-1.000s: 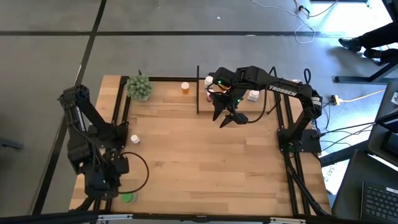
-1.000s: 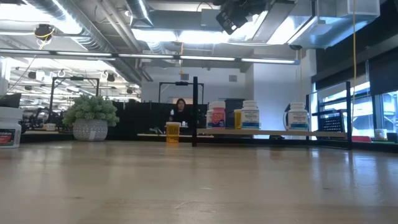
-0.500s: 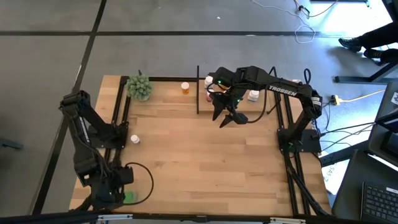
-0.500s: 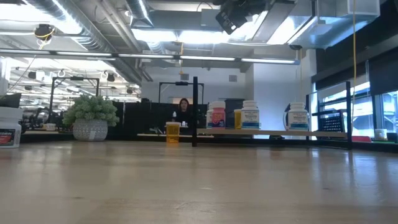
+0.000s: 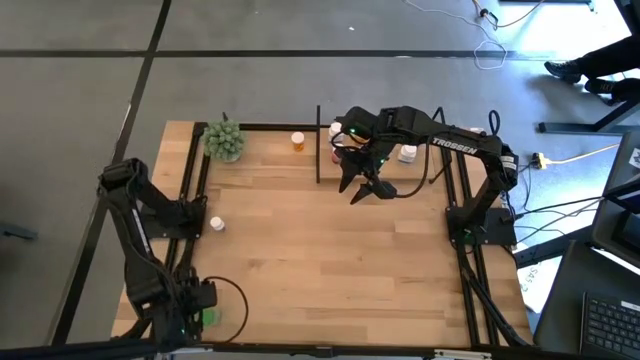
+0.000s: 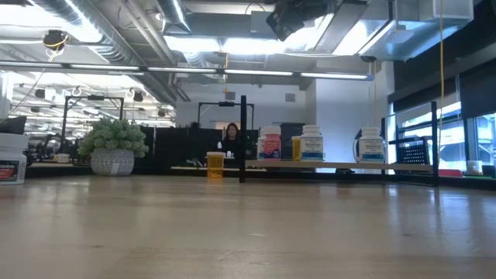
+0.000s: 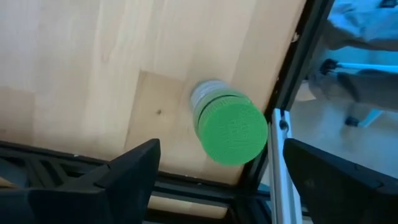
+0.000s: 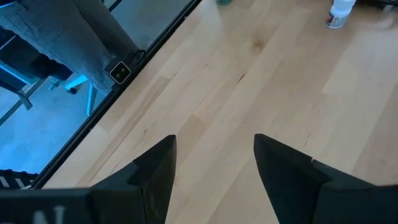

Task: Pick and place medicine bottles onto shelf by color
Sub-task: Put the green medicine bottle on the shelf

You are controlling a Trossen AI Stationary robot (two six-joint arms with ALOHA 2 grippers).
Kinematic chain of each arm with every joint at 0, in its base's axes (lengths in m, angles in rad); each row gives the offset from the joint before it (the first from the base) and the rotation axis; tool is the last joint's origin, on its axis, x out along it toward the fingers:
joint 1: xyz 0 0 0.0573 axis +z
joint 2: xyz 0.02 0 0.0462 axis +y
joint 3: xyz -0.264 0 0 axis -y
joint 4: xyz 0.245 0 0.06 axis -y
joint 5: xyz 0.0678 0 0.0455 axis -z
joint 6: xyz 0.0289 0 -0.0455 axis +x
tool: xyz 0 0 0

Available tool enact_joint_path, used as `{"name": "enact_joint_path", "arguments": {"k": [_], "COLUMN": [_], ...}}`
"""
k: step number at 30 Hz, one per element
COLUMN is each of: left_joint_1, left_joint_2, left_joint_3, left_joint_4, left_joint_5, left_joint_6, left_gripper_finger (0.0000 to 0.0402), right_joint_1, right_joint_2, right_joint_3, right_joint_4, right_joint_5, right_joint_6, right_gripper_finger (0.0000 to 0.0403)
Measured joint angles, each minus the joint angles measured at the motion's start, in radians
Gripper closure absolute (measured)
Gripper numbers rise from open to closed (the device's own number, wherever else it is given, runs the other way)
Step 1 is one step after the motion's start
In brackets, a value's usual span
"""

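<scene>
my left gripper [image 7: 214, 171] hangs over the near left corner of the table [image 5: 330, 250], fingers spread wide and holding nothing. directly below, between the two fingers but untouched by them, a green-capped bottle [image 7: 229, 128] stands upright on the wood, just beside the black frame rail at the table edge; from above it shows as a green spot [image 5: 207, 317] under my wrist.

my right gripper [image 5: 362, 188] hovers above the table just in front of the shelf [image 6: 325, 164], fingers parted with only bare tabletop visible between them, so nothing is held.

on the shelf, at the far right of the table, stand a pink-red bottle [image 6: 269, 144], a small orange bottle [image 6: 296, 148] and two white bottles [image 6: 311, 142] [image 6: 371, 144], all upright. an orange bottle [image 5: 297, 141] stands on the table just left of the shelf's black post [image 6: 242, 138], between it and the green plant [image 5: 224, 139] at the far left. a further white bottle [image 5: 216, 224] stands alone near the left edge, well apart from the rest. a person [image 6: 231, 136] shows in the room behind the table.
</scene>
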Motion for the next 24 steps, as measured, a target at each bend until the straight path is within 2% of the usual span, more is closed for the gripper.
{"name": "enact_joint_path", "arguments": {"k": [9,24], "left_joint_1": [0.000,-0.004], "left_joint_2": [0.051,0.167], "left_joint_3": [0.000,0.000], "left_joint_4": [0.084,0.084], "left_joint_5": [0.018,0.019], "left_joint_6": [0.000,0.009], "left_gripper_finger": [0.0067,0.0071], "right_joint_1": [0.000,0.000], "right_joint_2": [0.000,0.000], "right_joint_3": [0.000,0.000], "right_joint_4": [0.000,0.000], "right_joint_5": [0.001,0.007], "right_joint_6": [0.000,0.000], "right_gripper_finger": [0.0185,0.0185]}}
